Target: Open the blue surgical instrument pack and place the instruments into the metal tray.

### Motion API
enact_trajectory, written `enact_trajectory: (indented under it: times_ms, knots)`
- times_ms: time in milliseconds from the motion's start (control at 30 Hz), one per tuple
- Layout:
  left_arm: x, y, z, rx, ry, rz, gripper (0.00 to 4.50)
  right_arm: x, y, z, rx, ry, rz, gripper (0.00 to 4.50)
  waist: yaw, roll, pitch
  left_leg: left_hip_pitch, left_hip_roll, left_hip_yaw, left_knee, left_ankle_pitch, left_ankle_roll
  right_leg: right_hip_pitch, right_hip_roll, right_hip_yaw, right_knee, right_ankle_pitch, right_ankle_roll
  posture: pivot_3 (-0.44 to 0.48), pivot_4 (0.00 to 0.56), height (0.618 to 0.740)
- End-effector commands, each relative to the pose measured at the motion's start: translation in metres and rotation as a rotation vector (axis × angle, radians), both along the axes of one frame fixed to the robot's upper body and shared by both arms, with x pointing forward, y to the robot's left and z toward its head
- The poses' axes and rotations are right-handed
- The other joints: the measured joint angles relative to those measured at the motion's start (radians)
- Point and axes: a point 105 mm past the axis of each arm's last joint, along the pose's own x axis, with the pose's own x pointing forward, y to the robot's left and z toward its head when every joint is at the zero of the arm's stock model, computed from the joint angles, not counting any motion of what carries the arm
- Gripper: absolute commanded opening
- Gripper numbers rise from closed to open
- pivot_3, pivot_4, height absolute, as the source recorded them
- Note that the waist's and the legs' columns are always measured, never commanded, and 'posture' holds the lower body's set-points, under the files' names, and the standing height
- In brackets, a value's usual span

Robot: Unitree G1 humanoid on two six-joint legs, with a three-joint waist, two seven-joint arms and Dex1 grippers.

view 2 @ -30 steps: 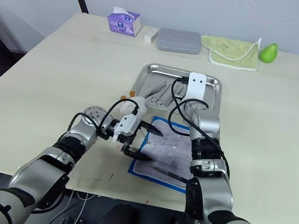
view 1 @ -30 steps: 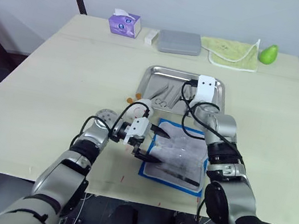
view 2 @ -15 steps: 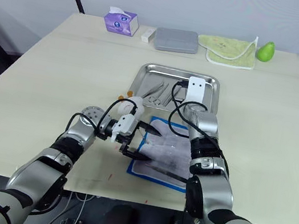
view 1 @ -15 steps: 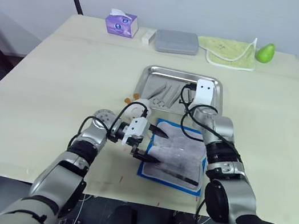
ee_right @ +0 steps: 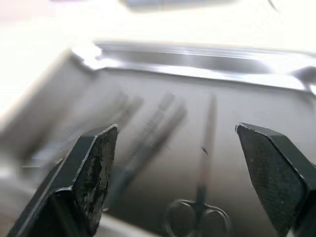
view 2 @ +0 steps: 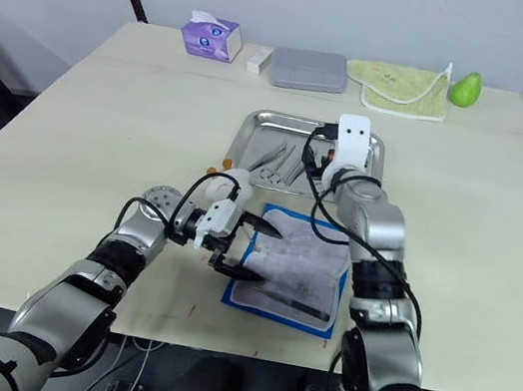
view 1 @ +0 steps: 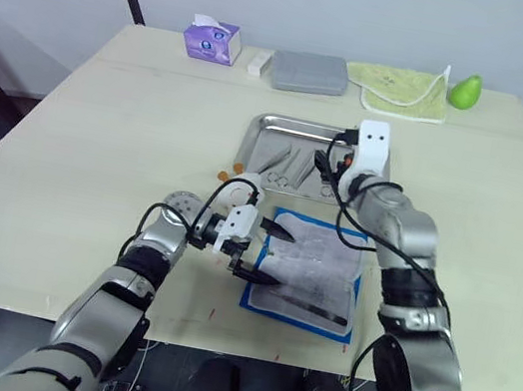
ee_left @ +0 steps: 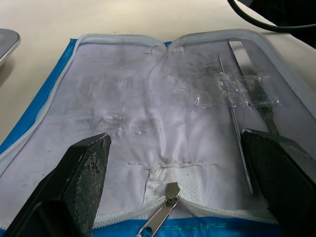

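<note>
Since half a second ago my right hand [ee_right: 187, 168] has shifted a little toward 1 o'clock and still hangs over the metal tray [view 1: 262, 145], fingers spread wide and grasping nothing. My left hand [view 1: 270, 251] has not shifted: released, fingers parted, at the 9 o'clock edge of the blue surgical instrument pack [view 1: 310, 276].

That pack lies unzipped and flat on the bench [view 1: 101, 127], at 6 o'clock from the tray, pale lining up. Through the left wrist view I make out two slim instruments [ee_left: 236, 118] under clear pockets near one side; the rest of the lining looks bare, though glare hides detail.

Inside the tray, scissors [ee_right: 200, 197] and other tools are blurred in the right wrist view, and my right arm covers the tray's 3 o'clock half. Open bench lies at 3 and 9 o'clock of the pack.
</note>
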Motion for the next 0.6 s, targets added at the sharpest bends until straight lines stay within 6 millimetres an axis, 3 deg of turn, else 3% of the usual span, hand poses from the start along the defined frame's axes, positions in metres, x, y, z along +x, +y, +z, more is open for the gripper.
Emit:
enact_trajectory:
  times_ms: [33, 233, 267, 600]
  knots:
    - [-0.014, 0.009, -0.031, 0.111, 0.102, -0.006, 4.50, -0.040, 0.008, 0.034, 0.061, -0.184, 0.259, 4.09, -0.001, 0.000, 0.000, 0.000, 0.000, 0.000, 0.000, 0.000, 0.000, 0.000, 0.000, 0.000, 0.000, 0.000, 0.000, 0.000, 0.150, 0.740]
    - [-0.017, 0.013, -0.033, 0.109, 0.107, -0.013, 4.50, -0.097, -0.018, 0.035, 0.049, -0.236, 0.548, 4.09, -0.001, -0.001, 0.001, 0.001, 0.000, 0.001, 0.001, 0.000, 0.000, 0.000, 0.001, 0.001, 0.001, 0.000, 0.000, 0.000, 0.150, 0.740]
    - [-0.018, 0.014, -0.033, 0.110, 0.107, -0.015, 4.50, -0.105, -0.023, 0.034, 0.032, -0.239, 0.581, 4.32, -0.001, -0.001, 0.001, 0.001, 0.000, 0.001, 0.000, 0.000, 0.000, 0.000, 0.001, 0.000, 0.000, 0.000, 0.000, 0.000, 0.150, 0.740]
    - [-0.018, 0.014, -0.032, 0.109, 0.113, -0.023, 4.50, -0.166, -0.101, 0.010, -0.208, -0.163, 0.710, 4.32, -0.002, -0.005, 0.004, 0.002, 0.000, 0.002, 0.000, 0.000, 0.000, 0.001, 0.001, 0.000, -0.001, -0.001, 0.000, 0.000, 0.150, 0.740]
